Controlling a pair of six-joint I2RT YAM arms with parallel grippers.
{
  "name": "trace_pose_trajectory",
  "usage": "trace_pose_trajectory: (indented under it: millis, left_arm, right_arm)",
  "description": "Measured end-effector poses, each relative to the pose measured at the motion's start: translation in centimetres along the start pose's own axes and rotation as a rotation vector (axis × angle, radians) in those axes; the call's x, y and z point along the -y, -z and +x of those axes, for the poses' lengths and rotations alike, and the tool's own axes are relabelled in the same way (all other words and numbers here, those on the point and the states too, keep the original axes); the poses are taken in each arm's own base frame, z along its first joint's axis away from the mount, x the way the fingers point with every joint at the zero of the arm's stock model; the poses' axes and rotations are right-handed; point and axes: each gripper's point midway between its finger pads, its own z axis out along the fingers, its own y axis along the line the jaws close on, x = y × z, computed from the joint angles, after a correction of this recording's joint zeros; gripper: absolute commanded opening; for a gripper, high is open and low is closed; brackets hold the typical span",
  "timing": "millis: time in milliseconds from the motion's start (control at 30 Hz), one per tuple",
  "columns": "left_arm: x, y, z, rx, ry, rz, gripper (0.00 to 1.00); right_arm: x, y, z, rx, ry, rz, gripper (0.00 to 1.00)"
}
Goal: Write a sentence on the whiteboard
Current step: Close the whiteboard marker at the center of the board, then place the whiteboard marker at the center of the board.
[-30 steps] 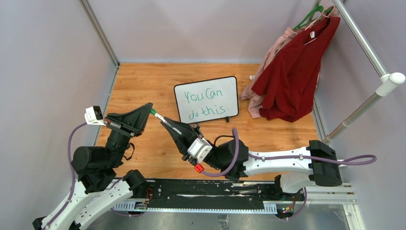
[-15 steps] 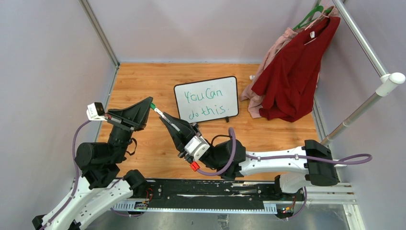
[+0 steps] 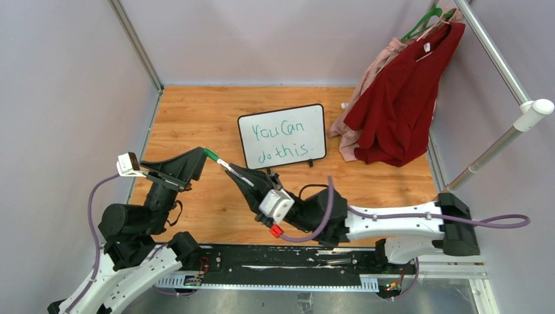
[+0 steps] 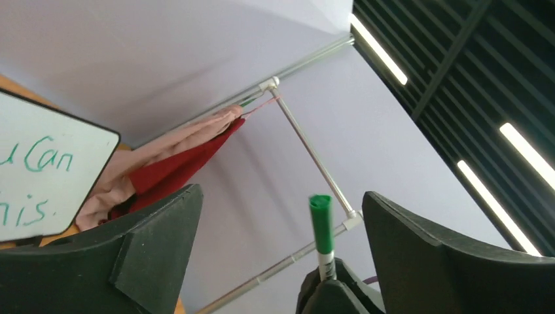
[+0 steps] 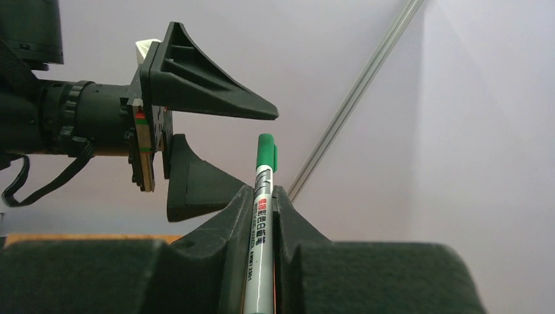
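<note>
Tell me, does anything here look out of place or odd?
Only the clothes: a red garment and a pink garment hang from a rail at the right, hems touching the wooden table beside the whiteboard. The board stands slightly skewed. Nothing looks spilled or damaged.

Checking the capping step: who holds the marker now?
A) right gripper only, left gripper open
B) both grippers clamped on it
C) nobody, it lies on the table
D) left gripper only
A: the right gripper is shut on the marker, while the left gripper stands open on either side of the green cap without touching it.
</note>
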Motion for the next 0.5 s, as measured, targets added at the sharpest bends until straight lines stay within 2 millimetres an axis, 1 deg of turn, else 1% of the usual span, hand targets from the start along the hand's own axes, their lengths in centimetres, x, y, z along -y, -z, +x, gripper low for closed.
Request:
trace_pose_trajectory:
  millis: [67, 167, 200, 267, 300, 367, 433, 500]
  left_arm:
    - [-0.5, 0.5, -0.5, 0.009, -0.047, -0.036, 1.00]
    - [-0.3, 1.1, -2.1, 0.046, -0.114, -0.069, 1.00]
    - [0.0, 1.4, -2.7, 0.062, -0.142, -0.075, 1.00]
    - [0.5, 2.1, -4.3, 0.100, -0.203, -0.091, 1.00]
    - [0.6, 2.3, -4.9, 0.115, -0.234, -0.102, 1.00]
    - [0.5, 2.9, -6.2, 0.144, -0.310, -0.140, 1.00]
    - [-0.2, 3.5, -7.4, 0.167, -0.396, -0.204, 1.00]
    - [-1.4, 4.1, -8.2, 0.177, -0.474, -0.275, 1.00]
  right_arm:
    - [0.4, 1.1, -0.8, -0.004, -0.018, -0.023, 0.00]
    - [1.6, 2.9, -2.1, -0.006, -0.065, -0.032, 0.00]
    - [2.1, 3.5, -2.4, -0.011, -0.082, -0.029, 0.00]
    - [2.7, 4.9, -2.1, -0.041, -0.118, -0.024, 0.00]
    - [2.7, 5.6, -1.7, -0.066, -0.136, -0.023, 0.00]
    - [2.4, 7.1, -0.1, -0.132, -0.164, -0.028, 0.00]
    - [1.8, 8.5, 2.1, -0.223, -0.182, -0.033, 0.00]
    - [1.2, 10.0, 4.7, -0.340, -0.204, -0.027, 0.00]
